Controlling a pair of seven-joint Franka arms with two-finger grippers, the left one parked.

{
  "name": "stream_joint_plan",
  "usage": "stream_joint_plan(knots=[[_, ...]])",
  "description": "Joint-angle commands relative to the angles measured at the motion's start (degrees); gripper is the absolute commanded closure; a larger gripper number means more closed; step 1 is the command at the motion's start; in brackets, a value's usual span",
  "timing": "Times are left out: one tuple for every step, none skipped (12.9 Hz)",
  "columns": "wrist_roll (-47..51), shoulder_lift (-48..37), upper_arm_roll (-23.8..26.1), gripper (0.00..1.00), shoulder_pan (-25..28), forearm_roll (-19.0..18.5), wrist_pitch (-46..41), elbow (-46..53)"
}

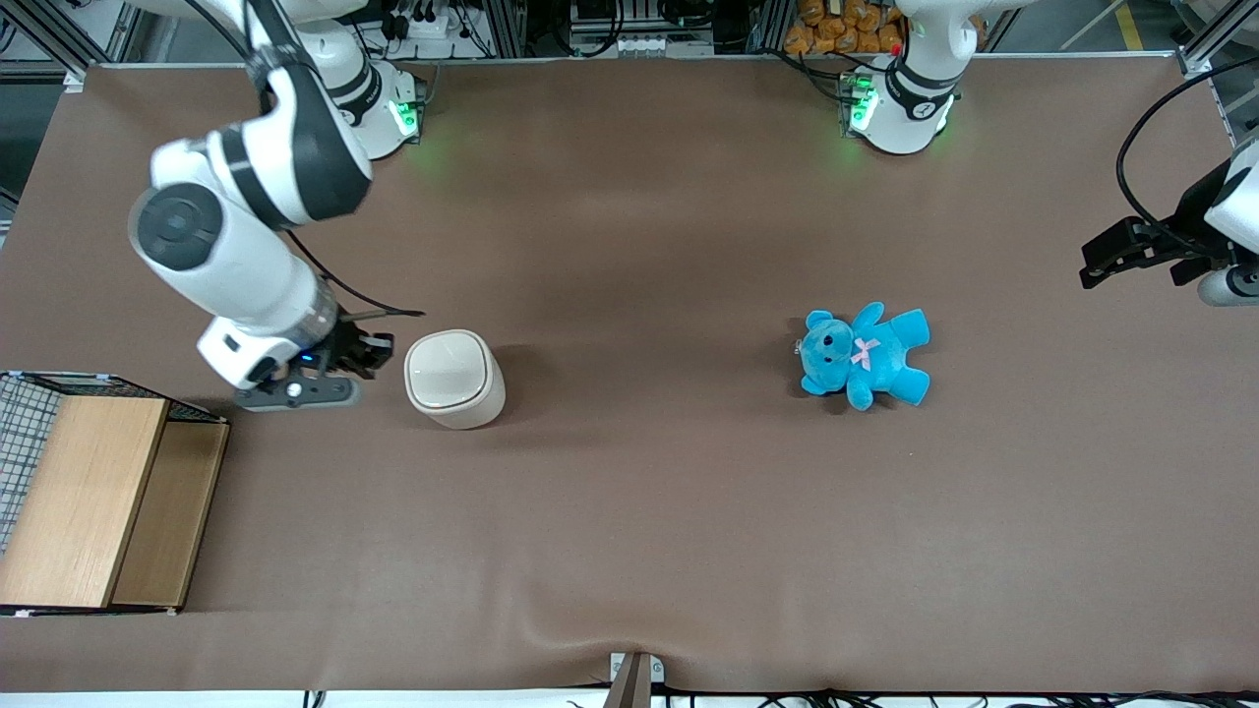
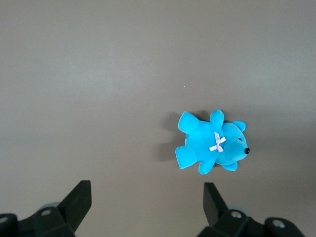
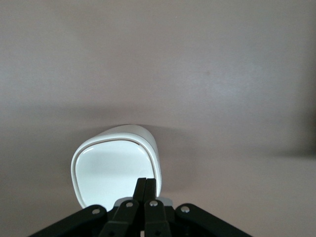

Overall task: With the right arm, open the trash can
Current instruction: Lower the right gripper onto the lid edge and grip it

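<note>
With its fingers (image 3: 146, 190) pressed together and grasping nothing, the right arm's gripper (image 1: 379, 356) hangs just beside the closed trash can (image 1: 453, 378) on the brown surface (image 1: 669, 511), likely ready to nudge the lid (image 3: 112, 169) open.

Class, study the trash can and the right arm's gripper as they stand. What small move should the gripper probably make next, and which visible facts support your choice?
Probably ease the gripper down onto the lid's near edge and press. The trash can stands upright with its lid flat and closed. The fingers are shut together, poised at the lid's rim, beside the can in the front view.
</note>
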Motion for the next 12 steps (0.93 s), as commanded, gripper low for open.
stream_joint_plan(knots=[[0.82,1.13,0.16,1.0,0.22,-2.21,4.03,-2.8],[0.91,1.57,0.16,1.0,0.48,-3.35,5.52,-4.03],[0.91,1.75,0.16,1.0,0.66,-3.54,6.93,-5.35],[0.91,2.01,0.16,1.0,0.75,-3.63,8.25,-6.41],[0.91,2.1,0.16,1.0,0.92,-3.63,9.13,-7.29],[0.91,2.36,0.16,1.0,1.1,-3.63,9.67,-7.99],[0.91,2.37,0.16,1.0,1.28,-3.63,10.28,-8.87],[0.91,2.37,0.24,1.0,1.36,-3.63,10.63,-9.66],[0.91,2.37,0.24,1.0,1.37,-3.63,11.07,-10.19],[0.91,2.37,0.24,1.0,1.37,-3.63,12.21,-11.15],[0.91,2.37,0.24,1.0,1.37,-3.63,13.44,-12.12],[0.91,2.45,0.24,1.0,1.37,-3.63,14.58,-12.91]])
